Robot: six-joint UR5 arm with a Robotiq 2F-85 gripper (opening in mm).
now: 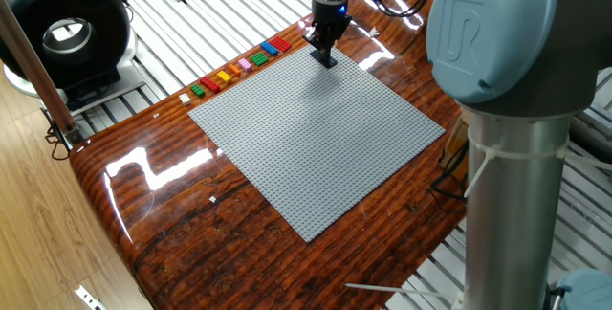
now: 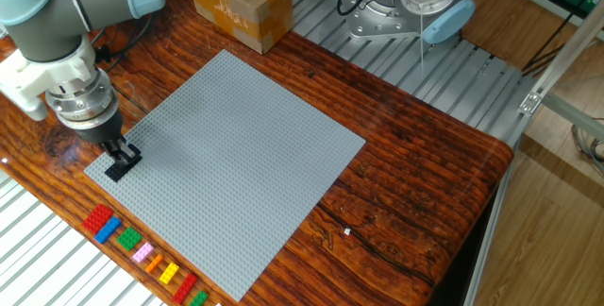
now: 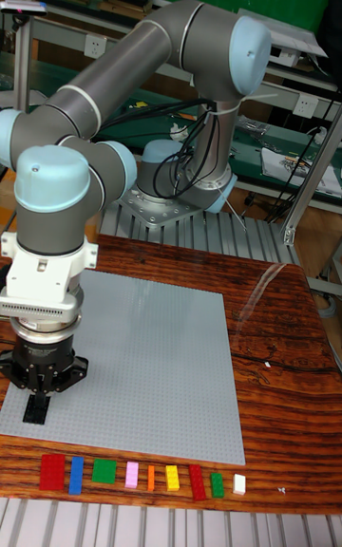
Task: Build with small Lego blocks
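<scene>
Working at the corner of the grey plate (image 1: pixel 316 138) nearest the row of small blocks (image 1: pixel 239 66), with the gripper (image 1: pixel 325 56) pointing straight down and its dark tip touching, or all but touching, the studs. Judging this as the placing step of the build, or the moment just beside it. Having the gripper closed on a black brick: showing as a small black shape at the tip in the other fixed view (image 2: pixel 119 162) and in the tall fixed view (image 3: pixel 35 407), under and between the fingers.

Seeing the blocks (image 3: pixel 142 476) lying in a line on the desk (image 1: pixel 153 205) just off the plate's edge, apart from the gripper: red, blue, green, pink, orange, yellow, another red, another green and a white one at the far end. Finding no coloured block standing on the plate, so reckoning the build as barely begun.

Calling next, most likely, for letting go of the brick, lifting straight up clear of the studs, crossing the short way to the row (image 2: pixel 142 252), and coming down squarely over one block. Needing fine aim there, the pieces being tiny and sitting close to their neighbours, and a square, upright grip for seating on the studs.
</scene>
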